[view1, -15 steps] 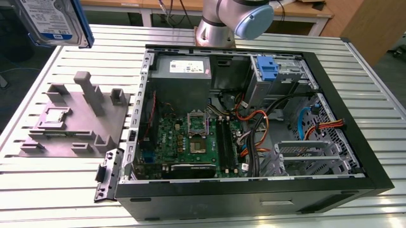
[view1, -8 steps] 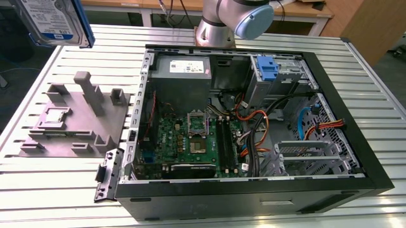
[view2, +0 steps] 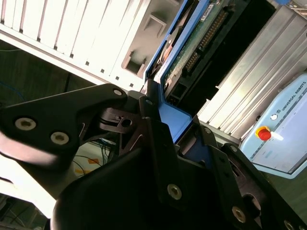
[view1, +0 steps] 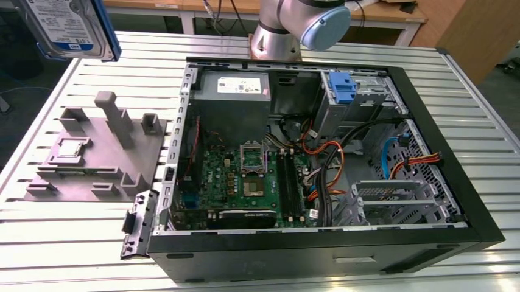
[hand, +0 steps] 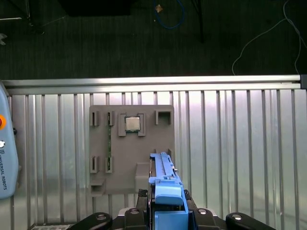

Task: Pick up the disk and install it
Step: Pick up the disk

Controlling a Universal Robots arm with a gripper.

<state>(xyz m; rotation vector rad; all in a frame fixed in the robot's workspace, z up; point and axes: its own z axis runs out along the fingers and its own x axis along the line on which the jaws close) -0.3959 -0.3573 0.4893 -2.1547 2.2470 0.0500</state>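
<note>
1 disk (view1: 61, 24) hangs clamped on edge in the jaws, long axis running out from them, high over the table (view1: 81, 243) at the exterior view's far left, the open computer case (view1: 325, 252) below to its right.

My gripper (view2: 177, 122) is matt black; the disk (view1: 61, 24) is shiny silver metal edged in smooth blue plastic; the counter (view1: 479, 121) is ribbed pale metal.

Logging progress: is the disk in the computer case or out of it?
Out. The disk hangs above the table, clear of the case, clamped in the gripper.
</note>
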